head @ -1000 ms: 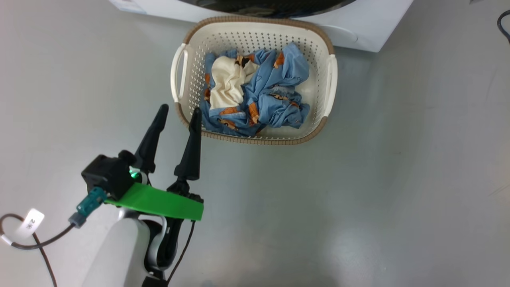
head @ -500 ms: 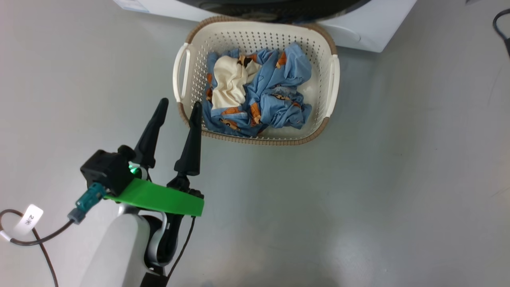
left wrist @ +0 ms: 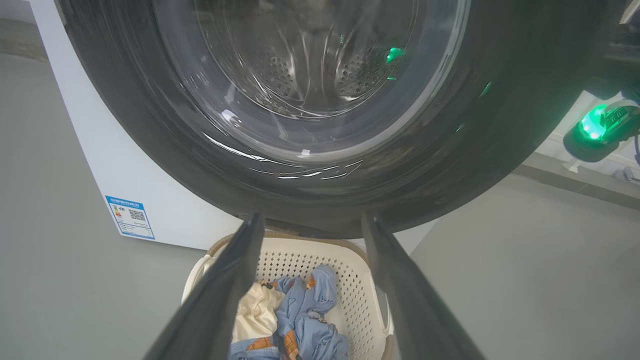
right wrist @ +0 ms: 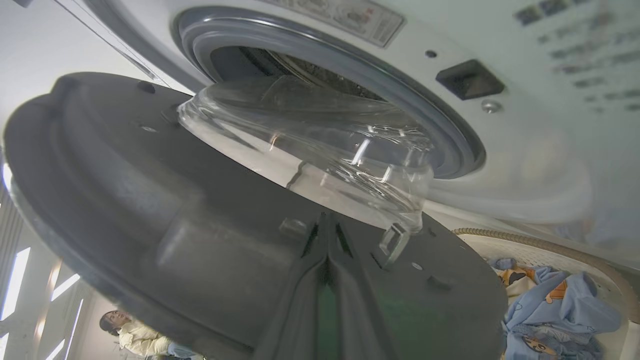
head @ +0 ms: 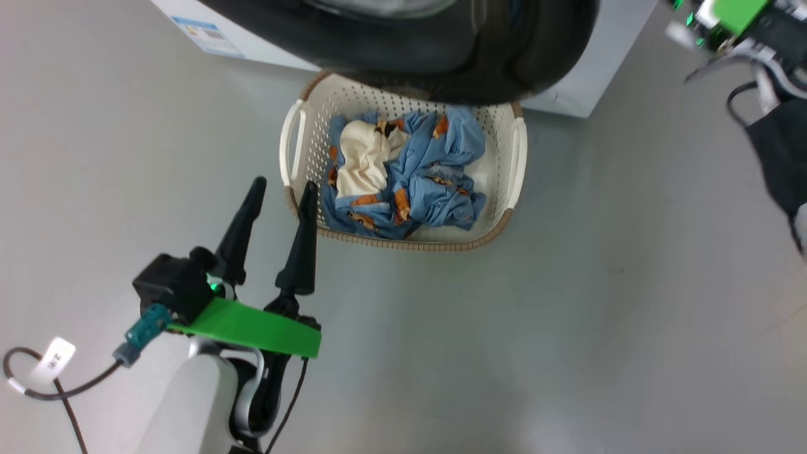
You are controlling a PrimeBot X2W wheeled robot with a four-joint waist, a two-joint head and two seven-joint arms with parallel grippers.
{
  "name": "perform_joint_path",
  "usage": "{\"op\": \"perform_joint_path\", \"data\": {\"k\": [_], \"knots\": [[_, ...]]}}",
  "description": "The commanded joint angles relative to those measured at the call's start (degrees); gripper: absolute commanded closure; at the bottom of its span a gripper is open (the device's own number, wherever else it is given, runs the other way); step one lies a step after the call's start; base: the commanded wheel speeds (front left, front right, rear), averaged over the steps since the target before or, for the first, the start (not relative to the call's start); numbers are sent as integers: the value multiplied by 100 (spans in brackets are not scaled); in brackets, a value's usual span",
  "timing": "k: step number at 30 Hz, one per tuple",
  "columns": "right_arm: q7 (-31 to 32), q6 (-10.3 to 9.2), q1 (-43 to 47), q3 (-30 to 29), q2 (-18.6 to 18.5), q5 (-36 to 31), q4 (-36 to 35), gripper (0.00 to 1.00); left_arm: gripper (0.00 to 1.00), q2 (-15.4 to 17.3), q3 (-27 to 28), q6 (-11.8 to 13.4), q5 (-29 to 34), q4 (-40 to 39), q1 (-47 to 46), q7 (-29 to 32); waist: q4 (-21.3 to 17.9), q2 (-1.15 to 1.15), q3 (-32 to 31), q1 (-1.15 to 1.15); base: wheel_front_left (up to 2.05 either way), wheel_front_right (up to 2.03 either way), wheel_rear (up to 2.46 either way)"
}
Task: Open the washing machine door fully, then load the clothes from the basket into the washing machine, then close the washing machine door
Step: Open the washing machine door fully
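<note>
the right gripper (right wrist: 326, 220) is clenched, its two fingers pressed together, with the tips seemingly against the dark inner face of the washing machine door (right wrist: 150, 200), just below the clear glass bowl (right wrist: 325, 150). the door stands partly swung out from the washing machine (right wrist: 525, 165) and overhangs the far end of the basket (head: 403, 243), where the clothes (head: 429, 183) lie heaped. the left gripper (head: 283, 186) hangs spread and empty near the basket's near left corner. the step in hand looks like pushing the door fully open. it is best to press on the flat rim rather than the glass, and to follow the hinge's arc so the tips don't slide off.
</note>
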Motion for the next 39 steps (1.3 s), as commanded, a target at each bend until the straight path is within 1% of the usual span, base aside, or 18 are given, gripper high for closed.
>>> {"op": "perform_joint_path", "data": {"k": [1, 19, 28, 39], "knots": [[64, 10, 139, 78, 218, 8, -232, 100, 0, 120, 182, -9, 37, -105, 113, -37, -4, 0, -125, 0, 0, 0, 0], [201, 10, 1232, 436, 512, 175, -577, 100, 0, 146, 311, -9, 124, -58, 870, -37, 130, 0, -1082, 0, 0, 0, 0], [310, 10, 1655, 585, 629, 187, -731, 100, 0, 151, 359, -9, 147, -55, 1094, -37, 251, 0, -1326, 0, 0, 0, 0], [469, 10, 1860, 784, 857, 180, -924, 100, 0, 137, 396, -9, 138, -72, 1197, -37, 503, 0, -1431, 0, 0, 0, 0]]}}
